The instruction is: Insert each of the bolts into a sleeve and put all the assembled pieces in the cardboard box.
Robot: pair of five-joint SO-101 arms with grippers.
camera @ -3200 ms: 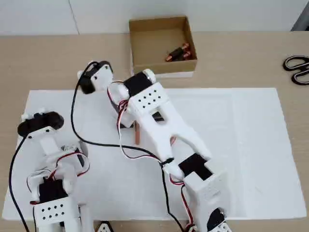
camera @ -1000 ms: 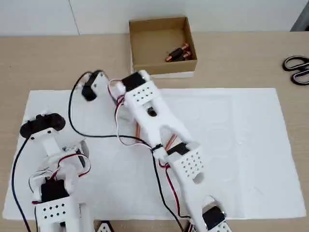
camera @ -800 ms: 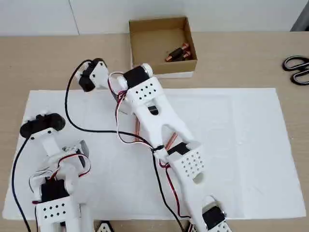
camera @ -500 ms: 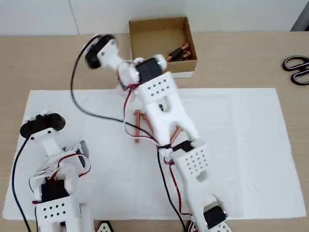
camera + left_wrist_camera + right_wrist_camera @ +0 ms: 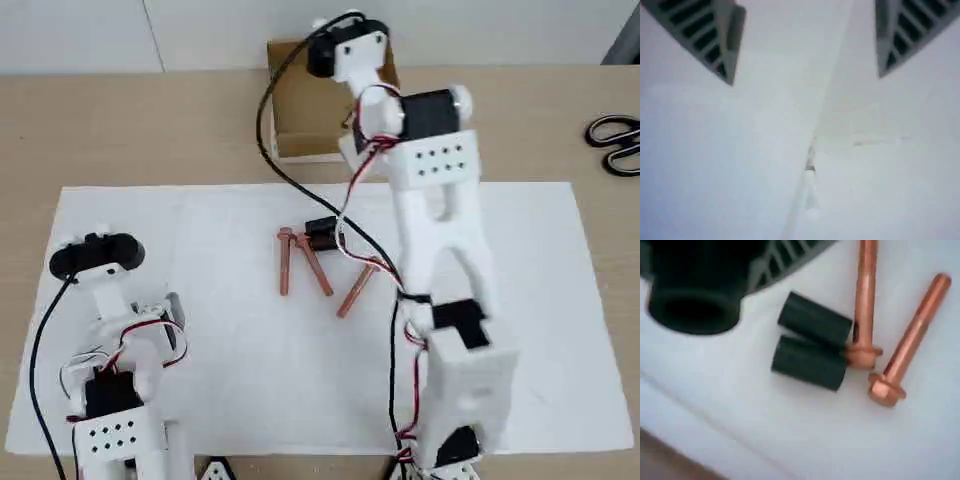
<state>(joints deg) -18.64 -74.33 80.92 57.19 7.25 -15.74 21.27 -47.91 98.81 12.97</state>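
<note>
Three copper bolts point(image 5: 315, 268) lie on the white mat point(image 5: 520, 260), close together near its middle. Two black sleeves point(image 5: 322, 233) rest side by side just beyond them, touching a bolt head point(image 5: 862, 354). My right arm stretches over the mat's far edge to the cardboard box point(image 5: 290, 100), hiding much of it. My right gripper point(image 5: 705, 280) is shut on a black sleeve point(image 5: 692, 307), held above the mat with its bore facing the camera. My left gripper point(image 5: 805, 50) hangs open over bare mat at the near left, with nothing between its fingers point(image 5: 705, 35).
Scissors point(image 5: 615, 140) lie on the wooden table at the far right. The far-right strip of the mat is bare. A black cable point(image 5: 290, 180) loops from the right arm across the mat's far edge.
My right arm has swung from the mat's left-middle up and to the right towards the box, uncovering the bolts and sleeves. The left arm has stayed put.
</note>
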